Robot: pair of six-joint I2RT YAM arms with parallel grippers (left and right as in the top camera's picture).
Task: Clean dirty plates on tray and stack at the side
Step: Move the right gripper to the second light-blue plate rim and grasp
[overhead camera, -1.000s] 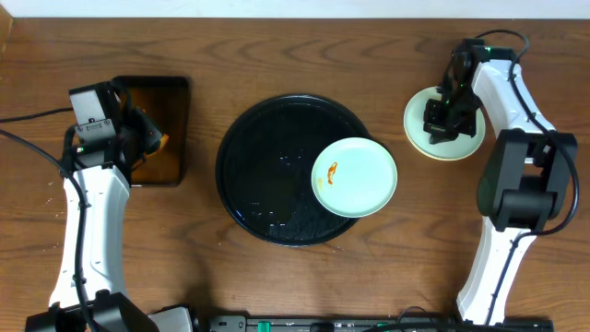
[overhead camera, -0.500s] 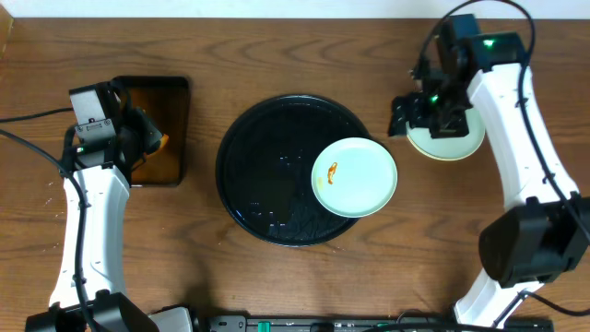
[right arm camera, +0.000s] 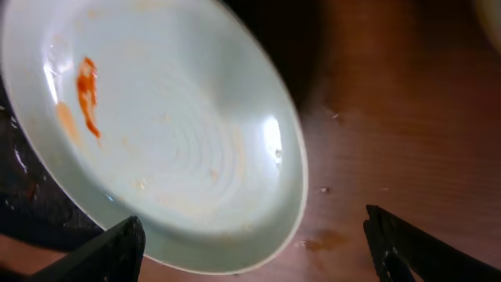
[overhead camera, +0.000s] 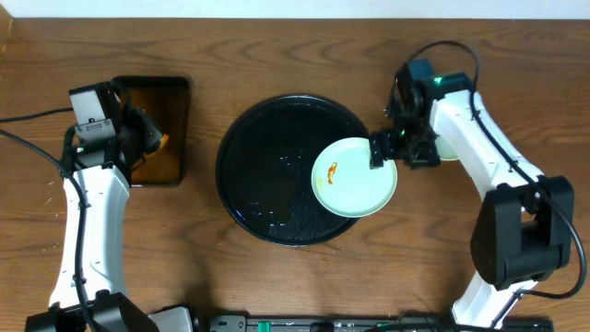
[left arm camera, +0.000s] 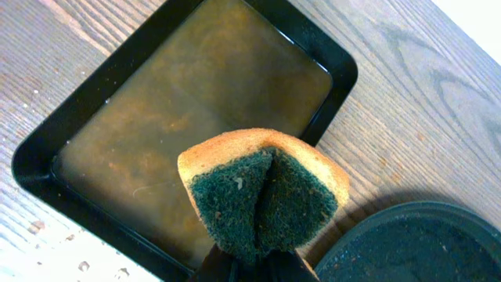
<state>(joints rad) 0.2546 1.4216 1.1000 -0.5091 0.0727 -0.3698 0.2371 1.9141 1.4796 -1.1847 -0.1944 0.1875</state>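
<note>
The right gripper (right arm camera: 252,241) is wide open and empty. The plate (right arm camera: 172,133) lies just below it on the tray (overhead camera: 253,175). It should lower and close on the near rim only, then lift slowly. The left gripper (left arm camera: 250,268) pinches the sponge (left arm camera: 262,192).

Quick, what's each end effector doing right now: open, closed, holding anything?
Left end effector: closed on the folded sponge.
Right end effector: open, holding nothing, at the edge of the smeared mint-blue plate.

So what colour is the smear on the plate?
Orange, on the pale mint plate; clearest in the right wrist view.
</note>
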